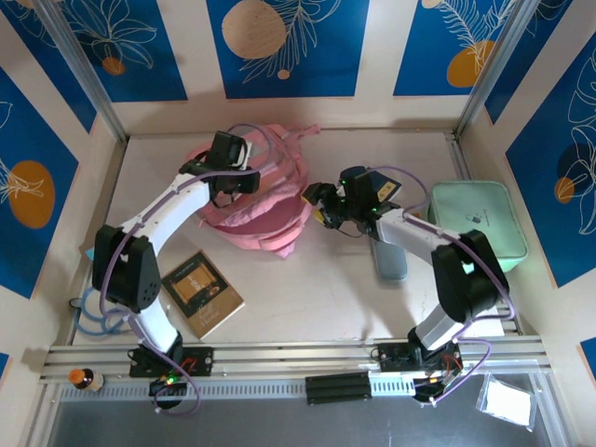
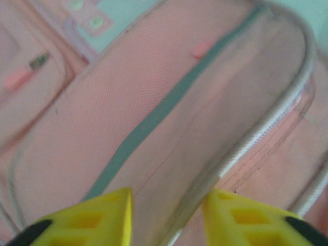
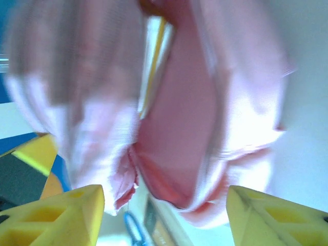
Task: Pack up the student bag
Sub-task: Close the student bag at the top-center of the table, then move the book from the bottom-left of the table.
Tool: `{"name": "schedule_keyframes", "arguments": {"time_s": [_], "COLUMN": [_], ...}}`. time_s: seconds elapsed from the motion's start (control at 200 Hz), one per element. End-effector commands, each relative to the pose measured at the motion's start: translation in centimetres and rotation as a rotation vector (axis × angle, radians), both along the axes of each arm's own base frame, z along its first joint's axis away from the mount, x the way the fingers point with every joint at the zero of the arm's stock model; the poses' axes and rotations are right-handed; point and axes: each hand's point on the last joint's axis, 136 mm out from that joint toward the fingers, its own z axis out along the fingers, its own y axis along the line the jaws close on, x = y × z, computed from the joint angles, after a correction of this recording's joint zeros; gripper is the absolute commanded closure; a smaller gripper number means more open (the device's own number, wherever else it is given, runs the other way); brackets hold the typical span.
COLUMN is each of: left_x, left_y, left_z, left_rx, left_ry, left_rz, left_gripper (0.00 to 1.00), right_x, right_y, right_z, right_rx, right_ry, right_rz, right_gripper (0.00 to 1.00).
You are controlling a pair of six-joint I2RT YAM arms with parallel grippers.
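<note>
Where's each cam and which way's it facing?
Top external: above, behind the arms, looking down at the table; both arms, student bag between.
Left wrist: on left arm, close on bag fabric; left pincer tips at bottom.
Right wrist: on right arm, facing bag's opening, blurred; right pincer tips at bottom.
Shared: all see the bag.

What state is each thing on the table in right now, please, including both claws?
Backpack: lying down, mouth gaping open.
Left claw: open, over the backpack.
Right claw: open, facing the backpack's mouth.
Book: closed, lying flat.
Green case: closed, lying flat.
Grey pouch: lying flat, partly under the right arm.
</note>
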Motion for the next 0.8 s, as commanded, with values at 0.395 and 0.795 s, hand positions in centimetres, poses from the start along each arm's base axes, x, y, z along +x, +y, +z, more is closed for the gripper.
{"name": "schedule_keyframes", "arguments": {"time_s": [0.395,0.795], "left_x": [-14.3,-18.3], "left_y": [7.9,6.1], "left_z": [-7.2,-14.2], "left_rx": [-0.059,-0.225], "left_ry": [0.302,0.455], "left_rz": [0.363,0.386], "left_gripper": [0.1,0.13], "right_x": [0.3,0.9], "right_y": [-3.0,0.4], "right_z": [1.4,2.1], "right_rx": [-0.404,-0.43], "right_ry": [-0.2,-0.244], "right_rz": [0.087,0.177], "right_gripper": [0.15,0.19]}}
